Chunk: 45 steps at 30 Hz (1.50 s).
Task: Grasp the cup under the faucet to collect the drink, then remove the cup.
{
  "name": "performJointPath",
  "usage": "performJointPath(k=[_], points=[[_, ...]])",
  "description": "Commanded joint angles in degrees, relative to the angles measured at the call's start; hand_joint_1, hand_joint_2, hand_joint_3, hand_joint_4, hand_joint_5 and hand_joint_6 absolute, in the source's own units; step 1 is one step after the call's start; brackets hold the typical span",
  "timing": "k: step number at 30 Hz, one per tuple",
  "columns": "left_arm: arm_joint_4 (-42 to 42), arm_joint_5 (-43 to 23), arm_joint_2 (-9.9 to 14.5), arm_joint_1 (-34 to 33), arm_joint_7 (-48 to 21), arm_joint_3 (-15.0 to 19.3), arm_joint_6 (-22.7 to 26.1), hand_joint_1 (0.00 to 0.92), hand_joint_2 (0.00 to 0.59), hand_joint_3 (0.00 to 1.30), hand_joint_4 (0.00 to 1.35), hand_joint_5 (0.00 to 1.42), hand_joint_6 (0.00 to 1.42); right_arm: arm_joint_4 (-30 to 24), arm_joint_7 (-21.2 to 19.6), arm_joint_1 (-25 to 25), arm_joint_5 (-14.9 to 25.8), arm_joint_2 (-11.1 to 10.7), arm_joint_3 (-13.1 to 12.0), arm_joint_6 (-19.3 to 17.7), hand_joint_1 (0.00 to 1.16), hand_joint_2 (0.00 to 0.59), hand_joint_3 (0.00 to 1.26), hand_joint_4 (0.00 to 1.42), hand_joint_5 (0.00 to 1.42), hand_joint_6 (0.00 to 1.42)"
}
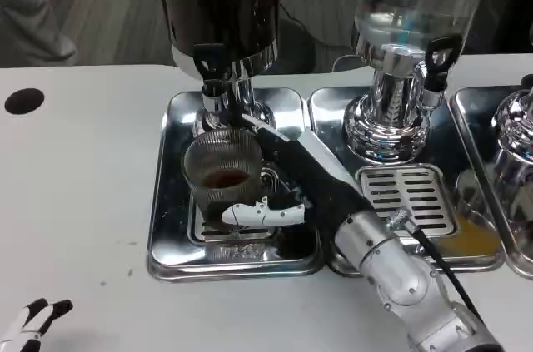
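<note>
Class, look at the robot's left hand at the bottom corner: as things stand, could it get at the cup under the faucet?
Probably not easily: the left hand sits low and apart, and the right hand is already open around the cup.

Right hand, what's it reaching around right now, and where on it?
The right hand is open around the ribbed glass cup at its side wall, not yet gripping, fingers across the lower front. The left hand holds nothing.

White desk (83,169), clear dispenser (408,2) stood on a steel tray (475,256) with slotted grate (412,198), orange puddle (475,240) beside the grate, dark hole (23,101) in the desk at left
</note>
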Motion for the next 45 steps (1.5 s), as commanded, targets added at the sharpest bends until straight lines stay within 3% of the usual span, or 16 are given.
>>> performJointPath(k=[1, 10, 28, 45], points=[[-0.7, 0.4, -0.1, 0.4, -0.7, 0.0, 0.6, 0.000, 0.058, 0.19, 0.08, 0.11, 0.39, 0.6, -1.5, -0.8, -0.3, 0.5, 0.1, -1.1, 0.80, 0.088, 0.14, 0.21, 0.22, 0.13], [-1.2, 0.7, -0.4, 0.8, -0.6, 0.0, 0.8, 0.000, 0.055, 0.19, 0.08, 0.11, 0.39, 0.7, -3.4, -0.2, -0.9, 1.3, 0.3, -0.6, 0.80, 0.089, 0.18, 0.25, 0.26, 0.15], [-1.5, 0.5, -0.6, 0.8, -1.5, 0.7, 1.2, 0.000, 0.054, 0.19, 0.09, 0.11, 0.39, 1.9, -6.2, 0.0, -0.8, 1.3, 0.3, -1.0, 0.85, 0.110, 0.43, 0.47, 0.42, 0.27], [-1.2, 0.8, -0.8, -1.2, -2.8, -0.3, 2.3, 0.000, 0.054, 0.19, 0.09, 0.12, 0.39, 0.1, -4.9, 0.9, 1.0, -0.9, -2.0, -2.4, 0.84, 0.116, 0.45, 0.49, 0.43, 0.28]])
